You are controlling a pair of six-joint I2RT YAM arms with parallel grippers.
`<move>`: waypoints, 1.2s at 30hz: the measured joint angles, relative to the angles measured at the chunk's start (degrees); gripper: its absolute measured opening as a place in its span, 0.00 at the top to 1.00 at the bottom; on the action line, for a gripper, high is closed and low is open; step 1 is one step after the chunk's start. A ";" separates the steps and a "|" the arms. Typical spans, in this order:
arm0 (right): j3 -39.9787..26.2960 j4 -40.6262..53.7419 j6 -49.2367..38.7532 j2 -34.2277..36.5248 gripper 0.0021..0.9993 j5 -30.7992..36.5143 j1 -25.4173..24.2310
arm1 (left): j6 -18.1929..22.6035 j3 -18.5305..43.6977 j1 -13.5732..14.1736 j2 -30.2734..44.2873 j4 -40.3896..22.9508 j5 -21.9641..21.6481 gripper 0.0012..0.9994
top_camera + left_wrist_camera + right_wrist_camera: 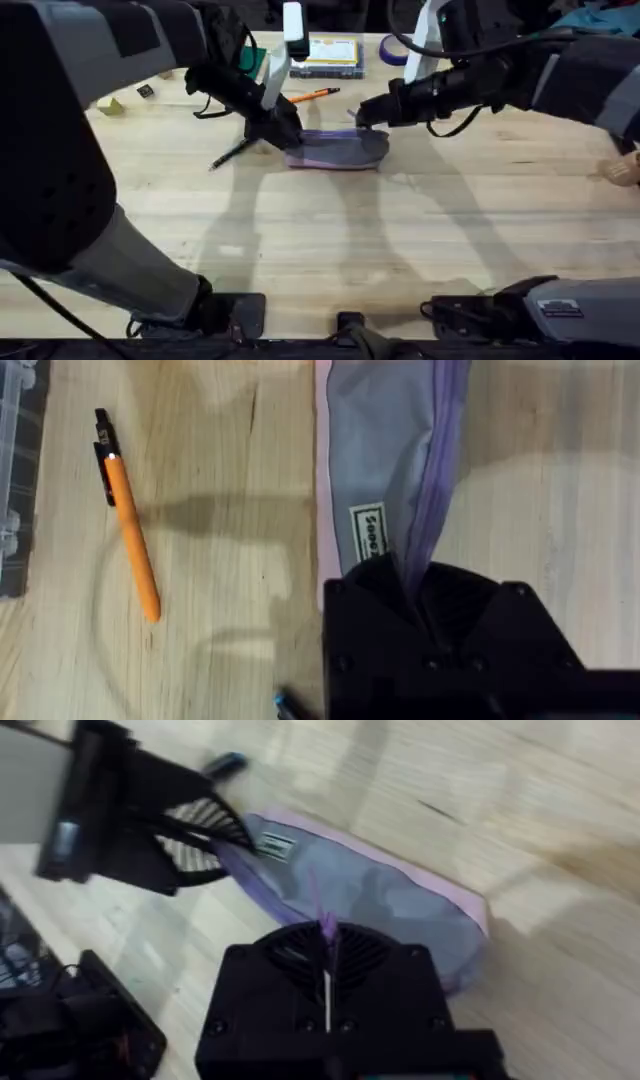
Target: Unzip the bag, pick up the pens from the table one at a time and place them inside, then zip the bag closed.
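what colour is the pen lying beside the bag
Orange with a dark clip end; the pen shows best in the left wrist view, left of the bag.

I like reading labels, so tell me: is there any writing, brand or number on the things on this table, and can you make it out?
Bag, small white tag: dark letters, too blurred to read.
Clear box, yellow label: print too small to read.
Orange pen: no writing visible.
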State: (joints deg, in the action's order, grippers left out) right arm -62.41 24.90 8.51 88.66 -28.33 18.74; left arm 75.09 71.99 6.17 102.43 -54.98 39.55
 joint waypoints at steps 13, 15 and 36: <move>0.00 -10.36 0.04 0.74 0.97 -2.13 5.63 | 0.00 0.02 -0.84 -0.01 0.09 -0.79 0.96; 0.00 -12.66 0.27 1.66 0.97 -2.10 6.84 | 0.00 0.02 -0.92 -0.02 0.09 -0.86 0.96; -0.02 -27.51 7.56 10.10 0.81 -1.03 14.97 | 0.44 0.04 -0.92 0.00 -0.45 -1.15 0.96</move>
State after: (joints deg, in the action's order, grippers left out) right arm -62.43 -2.61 16.08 98.76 -29.36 33.72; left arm 75.53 72.03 5.26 102.43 -55.44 38.40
